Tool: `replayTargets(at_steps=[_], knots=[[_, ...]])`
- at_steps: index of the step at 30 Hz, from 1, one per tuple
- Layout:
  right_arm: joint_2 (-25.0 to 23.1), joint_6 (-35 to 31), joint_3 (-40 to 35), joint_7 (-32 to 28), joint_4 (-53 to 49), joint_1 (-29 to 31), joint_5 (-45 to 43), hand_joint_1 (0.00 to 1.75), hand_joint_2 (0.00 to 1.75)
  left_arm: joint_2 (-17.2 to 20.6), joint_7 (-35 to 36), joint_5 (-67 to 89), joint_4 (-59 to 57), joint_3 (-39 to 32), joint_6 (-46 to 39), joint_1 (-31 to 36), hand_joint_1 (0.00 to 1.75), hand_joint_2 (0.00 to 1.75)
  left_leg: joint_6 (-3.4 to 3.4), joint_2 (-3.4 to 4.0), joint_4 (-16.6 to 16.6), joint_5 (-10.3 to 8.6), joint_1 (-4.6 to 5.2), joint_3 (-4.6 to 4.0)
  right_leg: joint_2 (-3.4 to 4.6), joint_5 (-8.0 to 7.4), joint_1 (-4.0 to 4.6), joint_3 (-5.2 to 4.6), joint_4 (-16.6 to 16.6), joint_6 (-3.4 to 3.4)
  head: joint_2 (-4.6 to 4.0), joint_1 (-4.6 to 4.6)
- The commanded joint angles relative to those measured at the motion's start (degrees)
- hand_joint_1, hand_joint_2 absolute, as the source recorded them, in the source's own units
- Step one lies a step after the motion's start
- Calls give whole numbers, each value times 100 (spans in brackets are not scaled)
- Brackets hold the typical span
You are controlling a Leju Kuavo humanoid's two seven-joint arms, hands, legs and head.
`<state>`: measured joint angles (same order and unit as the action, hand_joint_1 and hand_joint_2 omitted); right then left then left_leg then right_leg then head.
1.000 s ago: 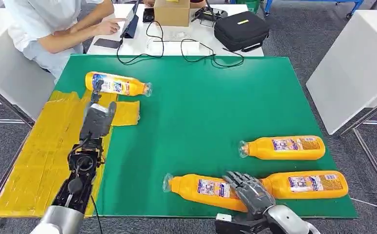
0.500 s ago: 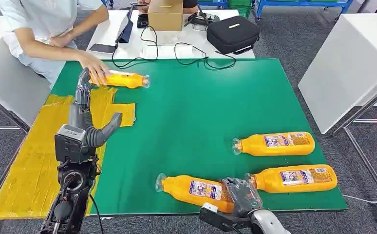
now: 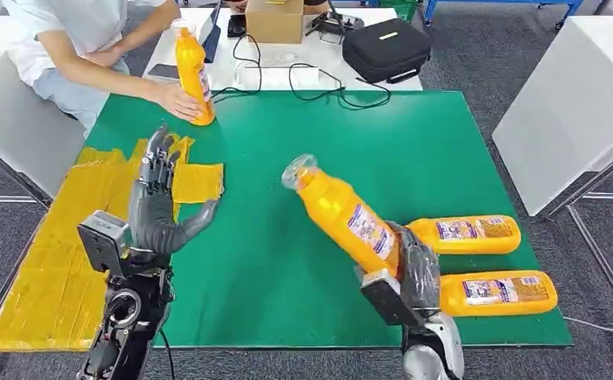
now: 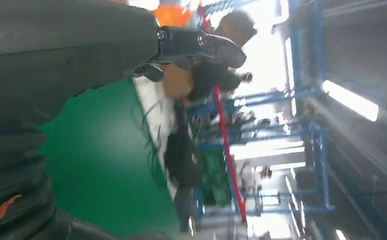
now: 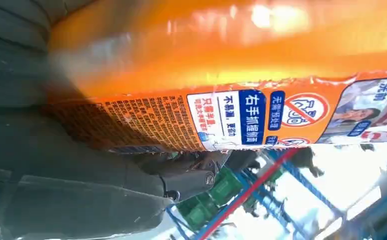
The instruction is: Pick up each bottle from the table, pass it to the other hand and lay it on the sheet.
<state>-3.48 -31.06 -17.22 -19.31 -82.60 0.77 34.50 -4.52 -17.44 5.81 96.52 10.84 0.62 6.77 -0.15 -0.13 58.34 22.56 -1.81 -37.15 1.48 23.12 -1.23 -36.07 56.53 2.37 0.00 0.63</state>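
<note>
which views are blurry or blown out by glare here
Head view: sharp and evenly lit, the bottle in the right hand reads clearly. Left wrist view: smeared throughout, bright washed-out light behind the blue racks. Right wrist view: bottle label legible, glare patches on the orange plastic, background overexposed.

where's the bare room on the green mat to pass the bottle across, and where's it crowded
Free: the wide middle of the green mat, between the open left hand and the bottle held tilted in the right hand; also the far right part near the black case. Crowded: the near right corner, where two bottles lie; the far left corner, where a person's hand holds an upright bottle.
</note>
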Motion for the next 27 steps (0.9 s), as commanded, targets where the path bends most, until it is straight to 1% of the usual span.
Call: replayTargets(at_steps=[1,2,3,4,5,7,8,9,11,12,14,16,17,19,20,21,22,23,24,25,26,27], knots=[[-464,-424,357,-1039,270,182,-1442,175,175,156,313,-297,-904,399,344,189,0,175,14,-20,-10,14,8,23,-34,22,-3,29,-7,-13,0,0],[-472,-473,332,-1084,325,233,-1581,175,175,180,412,-380,-1075,503,470,283,0,175,12,-14,-9,15,11,10,-32,18,-7,16,-6,-11,0,0],[-478,-482,340,-1161,340,258,-1813,175,175,207,441,-491,-1271,619,640,411,0,175,14,-15,-11,19,13,18,-37,24,-7,24,-7,-15,0,0],[-465,-525,341,-1227,349,262,-1909,175,175,210,432,-542,-1388,707,739,521,0,175,16,-21,-7,20,11,7,-39,28,-8,16,-4,-5,0,0],[-468,-616,356,-1346,313,243,-2061,175,175,242,409,-629,-1622,872,936,719,0,175,18,-25,-10,26,12,18,-45,33,-7,28,-6,-7,0,0],[-409,-449,310,-1355,244,261,-2357,175,175,234,413,-910,-1899,1068,1198,1083,0,175,16,-42,-11,22,14,13,-62,35,-10,27,-7,-7,0,0],[-451,-270,326,-1357,190,309,-2510,175,175,235,485,-1135,-1961,1142,1335,1246,0,175,15,-46,-7,19,11,-1,-68,33,-8,16,-5,-4,0,0],[-487,-158,329,-1347,183,370,-2538,175,175,252,514,-1236,-1949,1196,1385,1307,0,175,17,-49,-4,22,12,3,-75,37,-8,22,-3,-7,0,0],[-527,97,286,-1264,311,620,-2508,175,175,239,570,-1311,-1817,1290,1464,1338,0,175,13,-28,1,21,11,-20,-42,25,-10,-8,1,1,0,-2],[-556,129,297,-1242,364,717,-2507,175,175,218,612,-1323,-1763,1315,1464,1330,0,175,15,-27,0,24,14,-10,-42,28,-11,1,2,-3,0,0],[-556,129,297,-1242,364,717,-2507,175,175,218,612,-1323,-1763,1315,1464,1330,0,175,11,-21,-3,22,10,-18,-32,20,-9,-8,-3,1,0,0],[-563,128,314,-1247,402,718,-2516,175,175,234,612,-1323,-1736,1328,1465,1293,0,175,17,-26,-9,30,14,13,-48,33,-9,22,-6,-9,0,0],[-563,128,314,-1247,402,718,-2516,175,175,234,612,-1323,-1736,1328,1465,1293,0,175,13,-30,-5,22,10,-9,-42,24,-9,1,-5,1,0,0],[-553,175,298,-1251,419,715,-2508,175,175,242,611,-1323,-1720,1328,1466,1281,0,175,16,-31,-7,26,11,0,-46,30,-9,11,-7,-2,0,2],[-548,316,246,-1230,462,768,-2492,175,175,218,613,-1322,-1691,1349,1466,1266,0,175,13,-28,-4,22,10,-14,-39,24,-9,-4,-5,3,0,0],[-557,462,173,-1216,555,856,-2444,175,175,208,630,-1325,-1637,1389,1497,1237,0,175,23,-27,-9,39,15,31,-50,43,-8,41,-8,-11,0,0],[-557,519,131,-1205,610,903,-2401,175,175,206,631,-1328,-1616,1408,1505,1226,0,175,16,-24,-4,27,12,-5,-37,28,-10,5,-4,0,0,0],[-577,599,55,-1195,739,999,-2324,175,175,207,632,-1329,-1574,1440,1512,1204,0,175,13,-22,-2,24,9,-16,-34,24,-8,-5,-4,3,0,0],[-589,660,-29,-1199,868,1097,-2212,175,175,205,623,-1338,-1540,1466,1523,1201,0,175,17,-16,-3,31,12,1,-32,29,-9,11,-4,-2,0,0],[-593,662,-75,-1193,935,1147,-2123,175,175,196,618,-1346,-1529,1475,1533,1202,0,175,14,-17,-1,28,11,-10,-30,25,-9,0,-3,0,0,0],[-611,680,-158,-1177,1059,1239,-2002,175,175,171,610,-1356,-1511,1485,1550,1207,0,175,20,-12,-3,36,15,15,-32,34,-10,24,-2,-8,0,-2],[-619,699,-201,-1175,1117,1274,-1957,175,175,151,609,-1358,-1505,1487,1555,1202,0,175,14,-15,-1,28,9,-9,-29,25,-7,3,-4,-1,0,-2]])
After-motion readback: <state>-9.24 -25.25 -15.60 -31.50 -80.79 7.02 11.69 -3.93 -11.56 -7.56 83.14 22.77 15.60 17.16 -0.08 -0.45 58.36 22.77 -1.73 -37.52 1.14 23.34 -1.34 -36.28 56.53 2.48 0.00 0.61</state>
